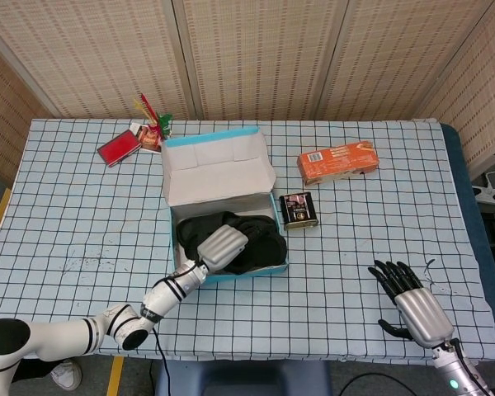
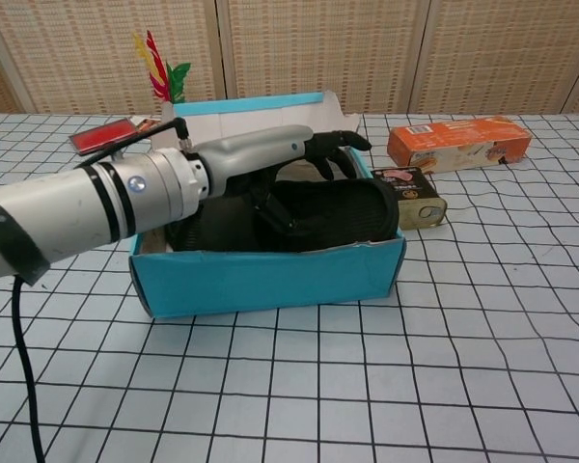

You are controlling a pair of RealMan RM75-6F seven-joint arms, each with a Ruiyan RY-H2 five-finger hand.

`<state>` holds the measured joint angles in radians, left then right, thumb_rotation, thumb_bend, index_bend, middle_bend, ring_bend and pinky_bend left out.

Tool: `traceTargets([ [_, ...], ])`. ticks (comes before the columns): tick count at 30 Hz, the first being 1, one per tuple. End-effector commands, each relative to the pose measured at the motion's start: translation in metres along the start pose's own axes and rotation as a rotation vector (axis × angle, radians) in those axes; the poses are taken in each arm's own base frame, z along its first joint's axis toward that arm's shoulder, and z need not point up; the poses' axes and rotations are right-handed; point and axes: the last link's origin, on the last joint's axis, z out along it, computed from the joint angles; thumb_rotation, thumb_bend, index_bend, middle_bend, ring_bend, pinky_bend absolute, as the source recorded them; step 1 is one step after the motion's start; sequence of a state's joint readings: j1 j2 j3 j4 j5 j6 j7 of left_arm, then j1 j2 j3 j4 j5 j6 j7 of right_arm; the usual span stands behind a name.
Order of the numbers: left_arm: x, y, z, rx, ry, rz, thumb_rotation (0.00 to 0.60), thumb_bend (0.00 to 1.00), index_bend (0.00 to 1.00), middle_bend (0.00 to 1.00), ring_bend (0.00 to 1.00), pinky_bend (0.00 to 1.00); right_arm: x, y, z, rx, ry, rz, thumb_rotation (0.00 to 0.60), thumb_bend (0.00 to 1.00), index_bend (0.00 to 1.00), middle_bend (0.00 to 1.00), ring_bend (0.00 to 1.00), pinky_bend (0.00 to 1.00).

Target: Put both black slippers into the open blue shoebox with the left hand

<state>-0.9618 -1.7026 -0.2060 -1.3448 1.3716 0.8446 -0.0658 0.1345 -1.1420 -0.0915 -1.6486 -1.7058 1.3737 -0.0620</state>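
With your left hand [image 2: 299, 159] reaching over the black slippers [image 2: 318, 212] lying inside the blue shoebox [image 2: 270, 275], fingers [image 2: 343, 145] curved loosely apart, press them flat gently, then lift clear without snagging the rim.

Blue shoebox [image 2: 270, 280], white interior; black slippers [image 2: 333, 212]; orange carton [image 1: 337, 161]; red case [image 1: 118, 148]; white tablecloth [image 1: 355, 247], black grid
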Motion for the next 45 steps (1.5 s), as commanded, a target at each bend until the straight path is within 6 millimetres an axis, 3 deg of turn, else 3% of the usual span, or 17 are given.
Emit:
traceTargets([
  [1,-0.001,0.001,0.002,0.003,-0.002,0.005,0.600,0.41,0.05,0.19,0.19,0.12,0.000,0.000,0.000,-0.001,-0.001,0.001,0.600,0.11,0.00,0.00,0.00,0.00],
  [11,-0.019,-0.015,0.002,0.068,0.002,0.069,0.600,0.41,0.26,0.37,0.36,0.27,0.003,0.001,-0.002,0.001,0.010,0.007,0.600,0.11,0.00,0.00,0.00,0.00],
  [21,-0.038,-0.026,0.000,0.105,-0.060,0.092,0.600,0.41,0.28,0.39,0.38,0.29,0.005,0.002,-0.002,-0.003,0.019,0.008,0.600,0.11,0.00,0.00,0.00,0.00],
  [27,-0.027,-0.021,0.001,0.075,-0.002,0.080,0.600,0.41,0.28,0.39,0.37,0.26,0.004,0.001,-0.002,-0.001,0.014,0.008,0.600,0.11,0.00,0.00,0.00,0.00],
  [34,-0.037,-0.030,-0.004,0.080,-0.046,0.167,0.600,0.41,0.23,0.34,0.26,0.19,0.004,-0.001,-0.003,0.007,0.012,0.009,0.600,0.11,0.00,0.00,0.00,0.00],
  [41,-0.051,-0.041,-0.005,0.106,-0.077,0.214,0.600,0.41,0.10,0.13,0.04,0.09,0.004,-0.001,-0.004,0.009,0.011,0.011,0.600,0.11,0.00,0.00,0.00,0.00],
  [45,-0.049,-0.040,-0.004,0.102,-0.056,0.227,0.600,0.41,0.06,0.07,0.01,0.08,0.004,0.000,-0.004,0.010,0.009,0.013,0.600,0.11,0.00,0.00,0.00,0.00],
])
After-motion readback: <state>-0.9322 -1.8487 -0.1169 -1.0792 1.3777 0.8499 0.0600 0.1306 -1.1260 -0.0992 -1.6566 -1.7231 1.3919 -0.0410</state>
